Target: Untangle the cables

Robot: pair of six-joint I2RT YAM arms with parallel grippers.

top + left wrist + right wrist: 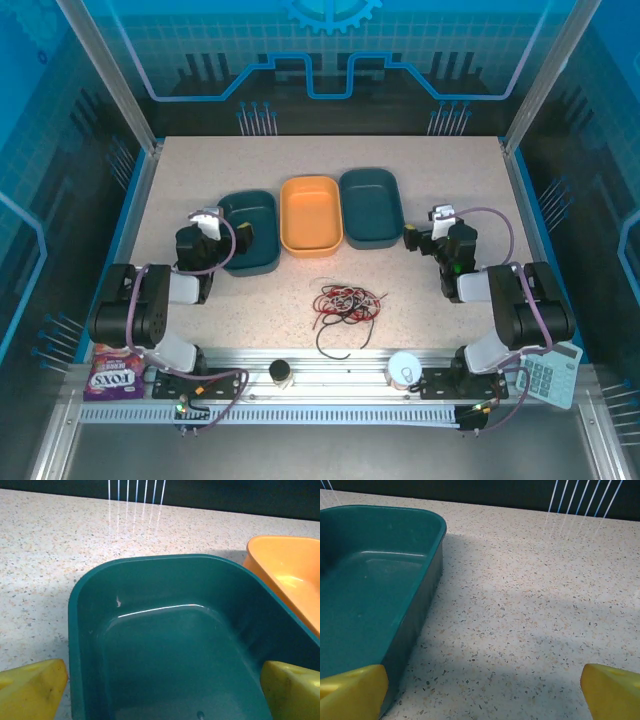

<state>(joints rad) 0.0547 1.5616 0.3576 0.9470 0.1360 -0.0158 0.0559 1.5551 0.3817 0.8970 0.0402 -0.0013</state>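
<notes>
The cables (346, 305) lie in a loose red, black and whitish tangle on the table in front of the trays, with one black loop trailing toward the near edge. My left gripper (238, 236) hovers open over the left side of the left teal tray (250, 235); its yellow fingertips (30, 687) frame the empty tray (165, 645). My right gripper (412, 238) is open beside the right teal tray (371, 207), with yellow fingertips (612, 690) over bare table. Both grippers are well away from the tangle.
An orange tray (311, 214) sits between the two teal ones. At the near edge are a candy bag (110, 378), a small dark jar (281, 373), a white cup (404, 368) and a calculator (551, 374). Speckled tabletop (535, 605) spreads right of the right tray.
</notes>
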